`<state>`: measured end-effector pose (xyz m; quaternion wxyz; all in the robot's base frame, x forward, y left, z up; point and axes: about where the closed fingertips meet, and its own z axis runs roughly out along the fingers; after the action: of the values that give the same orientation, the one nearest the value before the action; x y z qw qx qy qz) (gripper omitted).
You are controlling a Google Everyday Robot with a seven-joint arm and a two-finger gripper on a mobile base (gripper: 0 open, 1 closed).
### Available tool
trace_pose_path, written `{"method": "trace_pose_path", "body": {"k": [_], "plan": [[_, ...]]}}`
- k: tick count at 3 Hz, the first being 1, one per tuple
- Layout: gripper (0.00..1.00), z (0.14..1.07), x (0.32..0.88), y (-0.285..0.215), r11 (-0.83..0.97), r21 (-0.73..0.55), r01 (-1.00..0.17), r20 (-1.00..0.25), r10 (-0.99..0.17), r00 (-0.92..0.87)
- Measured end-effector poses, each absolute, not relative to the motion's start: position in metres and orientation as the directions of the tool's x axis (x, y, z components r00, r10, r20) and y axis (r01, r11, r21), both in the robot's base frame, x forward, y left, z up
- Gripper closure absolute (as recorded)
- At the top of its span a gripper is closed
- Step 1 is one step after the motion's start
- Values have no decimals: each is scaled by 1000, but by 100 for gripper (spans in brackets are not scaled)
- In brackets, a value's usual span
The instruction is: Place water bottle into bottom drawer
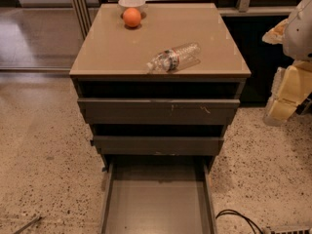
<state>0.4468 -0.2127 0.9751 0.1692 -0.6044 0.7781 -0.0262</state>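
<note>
- Your end effector (285,99) hangs off the counter's (112,48) right edge, near the front-right corner; it is wide open.
- The water bottle (173,58) lies on its side near the front edge.
- The bottom drawer (158,204) stands pulled out.

1 water bottle (174,57), 1 ball (131,17), 1 bowl (131,2), 3 drawers (158,111) (158,145) (158,204), hand (280,106) right

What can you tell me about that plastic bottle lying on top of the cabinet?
The water bottle is small, clear, crinkled plastic with a dark label band round its middle and a white cap. It lies on its side near the front edge of the cabinet top, cap toward the picture's lower left, touching only that surface. The robot's hand hangs at the picture's right edge, apart from it.
</note>
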Motion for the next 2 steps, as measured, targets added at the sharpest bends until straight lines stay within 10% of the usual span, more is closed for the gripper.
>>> {"method": "trace_pose_path", "body": {"k": [2], "plan": [[0,963,502,-181,153,-252,-956,-191,-976,-106]]}}
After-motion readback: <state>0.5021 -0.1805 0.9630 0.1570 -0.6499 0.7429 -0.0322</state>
